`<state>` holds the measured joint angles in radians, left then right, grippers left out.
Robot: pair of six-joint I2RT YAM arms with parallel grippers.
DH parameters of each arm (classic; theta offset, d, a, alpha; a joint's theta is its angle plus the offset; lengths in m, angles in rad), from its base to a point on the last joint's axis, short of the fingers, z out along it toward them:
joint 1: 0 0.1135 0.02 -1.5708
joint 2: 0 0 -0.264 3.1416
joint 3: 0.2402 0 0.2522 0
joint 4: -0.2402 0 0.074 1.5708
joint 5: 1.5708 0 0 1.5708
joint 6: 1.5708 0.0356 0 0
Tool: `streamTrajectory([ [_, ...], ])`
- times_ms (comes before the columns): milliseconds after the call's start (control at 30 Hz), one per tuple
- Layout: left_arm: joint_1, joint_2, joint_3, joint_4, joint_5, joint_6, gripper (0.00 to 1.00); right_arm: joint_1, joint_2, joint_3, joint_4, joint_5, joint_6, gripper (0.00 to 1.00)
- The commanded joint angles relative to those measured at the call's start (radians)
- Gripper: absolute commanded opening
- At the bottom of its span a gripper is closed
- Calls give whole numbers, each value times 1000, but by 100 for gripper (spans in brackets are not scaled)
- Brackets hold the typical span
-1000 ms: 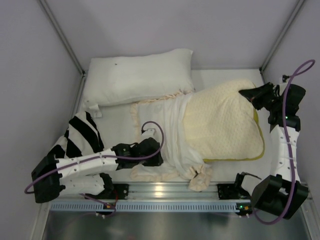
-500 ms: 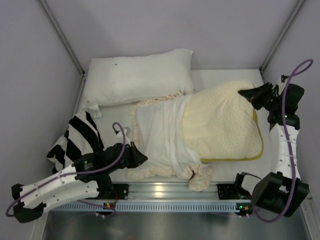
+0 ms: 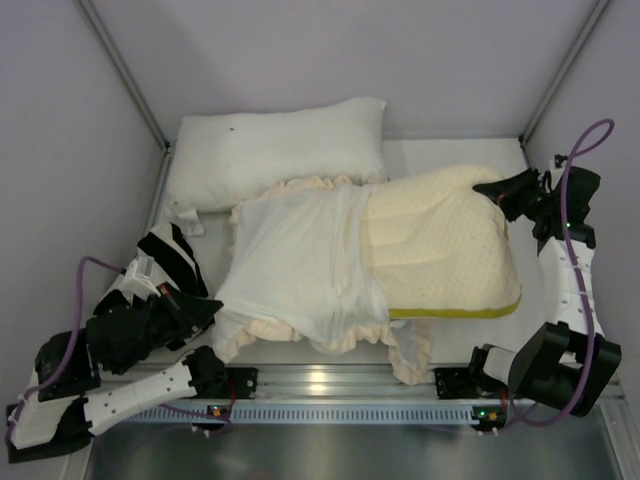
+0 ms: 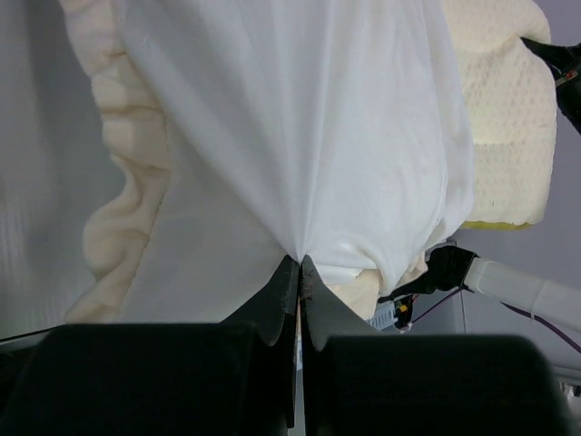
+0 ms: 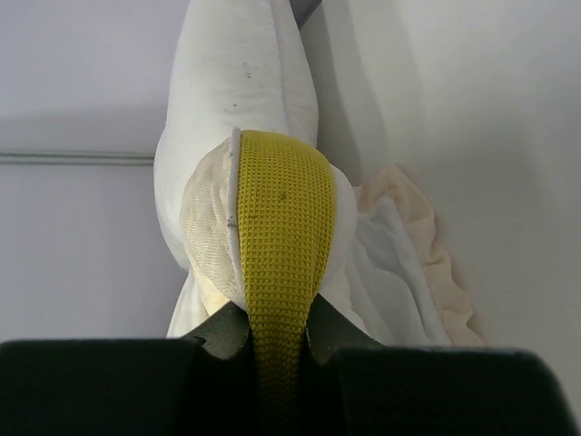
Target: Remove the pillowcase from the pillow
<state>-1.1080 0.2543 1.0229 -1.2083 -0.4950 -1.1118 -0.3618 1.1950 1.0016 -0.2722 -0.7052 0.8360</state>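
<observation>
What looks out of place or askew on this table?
The striped cloth lies crumpled at the far left, partly under the left arm. The pillowcase is bunched, white side out, over only the left part of the pillow; that fits the task. Nothing looks spilled or damaged.

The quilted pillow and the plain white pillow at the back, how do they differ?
The quilted pillow is cream and dimpled; the plain white pillow is smooth. The quilted one has olive-yellow piping; the plain one shows none. The quilted pillow sits partly inside the pillowcase, the right gripper shut on its edge; the plain one lies free and untouched. Both are rectangular.
</observation>
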Motion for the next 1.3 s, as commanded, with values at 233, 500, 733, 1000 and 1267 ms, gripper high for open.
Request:
streamTrajectory([
  [233, 19, -38, 123, -233, -68, -20, 0, -126, 103, 111, 172, 119, 43, 0],
  [500, 33, -39, 244, -298, -76, 1, 0, -148, 216, 138, 257, 101, 146, 0],
  [733, 33, 74, 83, -104, 53, 78, 0, -30, 164, 121, 280, 62, 114, 0],
  [1000, 33, 397, -69, 205, 221, 262, 99, 104, 55, 40, 212, 56, 6, 0],
  [1267, 34, 818, 288, 213, 0, 447, 99, 257, -57, -15, 128, 7, -84, 0],
])
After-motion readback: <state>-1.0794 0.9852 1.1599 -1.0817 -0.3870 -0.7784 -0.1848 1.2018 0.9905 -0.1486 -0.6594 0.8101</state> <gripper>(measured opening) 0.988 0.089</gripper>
